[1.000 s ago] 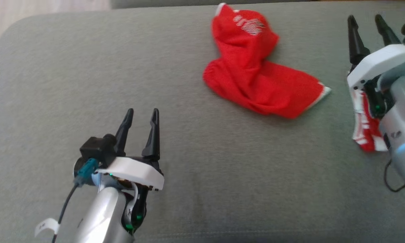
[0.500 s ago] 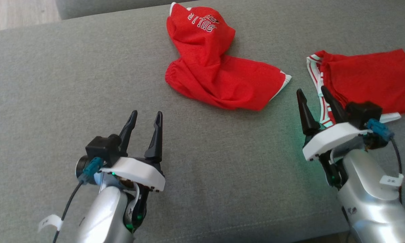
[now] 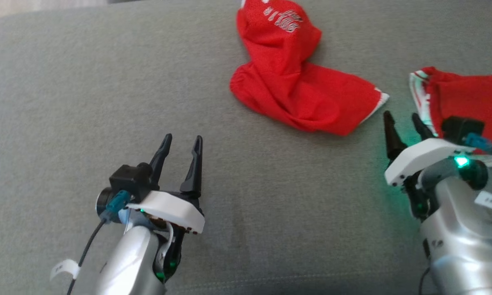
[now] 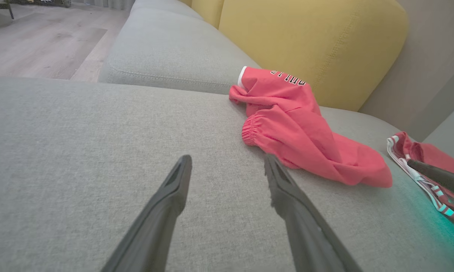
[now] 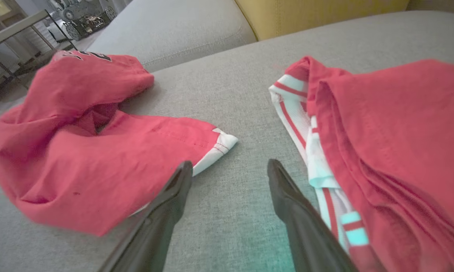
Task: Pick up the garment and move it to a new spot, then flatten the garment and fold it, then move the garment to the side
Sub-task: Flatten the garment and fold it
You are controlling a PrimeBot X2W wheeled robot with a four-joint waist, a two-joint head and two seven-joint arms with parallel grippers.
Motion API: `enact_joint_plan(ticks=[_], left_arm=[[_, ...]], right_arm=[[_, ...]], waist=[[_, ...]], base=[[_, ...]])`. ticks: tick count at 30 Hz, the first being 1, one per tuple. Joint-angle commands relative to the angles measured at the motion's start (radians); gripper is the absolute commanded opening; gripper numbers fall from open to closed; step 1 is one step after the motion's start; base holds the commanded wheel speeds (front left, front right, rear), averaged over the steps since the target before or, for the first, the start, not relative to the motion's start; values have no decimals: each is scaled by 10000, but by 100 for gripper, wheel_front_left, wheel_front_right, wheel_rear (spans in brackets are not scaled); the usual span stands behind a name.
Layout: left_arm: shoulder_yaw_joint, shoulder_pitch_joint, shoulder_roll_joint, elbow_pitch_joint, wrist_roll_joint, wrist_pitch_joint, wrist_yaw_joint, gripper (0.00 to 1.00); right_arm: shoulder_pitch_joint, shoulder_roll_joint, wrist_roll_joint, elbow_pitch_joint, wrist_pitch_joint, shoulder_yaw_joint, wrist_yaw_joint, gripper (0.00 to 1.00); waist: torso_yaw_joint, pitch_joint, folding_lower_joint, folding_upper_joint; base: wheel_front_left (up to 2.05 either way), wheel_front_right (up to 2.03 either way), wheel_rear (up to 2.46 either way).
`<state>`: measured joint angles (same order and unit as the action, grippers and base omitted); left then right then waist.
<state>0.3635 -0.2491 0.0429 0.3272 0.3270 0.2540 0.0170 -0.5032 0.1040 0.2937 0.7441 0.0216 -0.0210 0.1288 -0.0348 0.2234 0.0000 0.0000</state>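
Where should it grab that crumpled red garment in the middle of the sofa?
Probably the white-trimmed corner of the crumpled red garment: it sticks out flat and alone on the sofa cushion, thin enough to pinch. Come from the robot's right, low along the cushion, since the bunched bulk lies to the corner's left.

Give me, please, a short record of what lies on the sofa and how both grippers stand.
surface: grey sofa seat
behind: yellow back cushion
centre: crumpled red shorts, white lettering, untouched
right side: red garment with striped trim, lying flatter
left gripper: fingers apart, empty, over bare seat
right gripper: fingers apart, empty, pointing at the gap between the two garments
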Motion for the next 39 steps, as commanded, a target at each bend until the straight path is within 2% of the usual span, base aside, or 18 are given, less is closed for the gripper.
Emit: enact_joint_plan(ticks=[1, 8, 16, 17, 18, 22, 26, 39], left_arm=[[-248, -299, 74, -324, 10, 78, 6, 100], [-169, -321, 74, -351, 39, 78, 27, 100], [-140, -399, 74, -399, 49, 78, 42, 100], [-130, -429, 74, -411, 54, 78, 48, 100], [-116, -463, 74, -421, 60, 78, 53, 100], [-96, -541, 74, -462, 146, 78, 93, 100], [-95, -461, 74, -440, 261, 78, 135, 100], [-54, -6, 74, -582, 655, 78, 317, 100]], right_arm=[[-534, -47, -125, -187, -6, -76, 19, 100], [-1473, 11, -339, 1273, -141, 715, 19, 100], [-2272, 267, -802, 2671, -125, 996, 19, 100], [-2397, 289, -837, 2803, -172, 930, 19, 90], [-2527, 321, -854, 2900, -208, 837, 19, 0], [-2985, 443, -693, 2967, -251, 321, 19, 0], [-3286, 597, -341, 2485, -135, -497, 19, 0], [-4590, 897, 587, -541, -542, -3969, 19, 0]], waist=[[180, 130, 0, 0], [722, 408, 0, 0], [946, 618, 0, 0], [963, 656, 0, 0], [981, 688, 0, 0], [1038, 701, 0, 0], [1044, 465, 0, 0], [1042, -671, 0, 0]], base=[[0, 0, 0], [0, 0, 0], [0, 0, 0], [0, 0, 0], [0, 0, 0], [0, 0, 0], [0, 0, 0], [0, 0, 0]])
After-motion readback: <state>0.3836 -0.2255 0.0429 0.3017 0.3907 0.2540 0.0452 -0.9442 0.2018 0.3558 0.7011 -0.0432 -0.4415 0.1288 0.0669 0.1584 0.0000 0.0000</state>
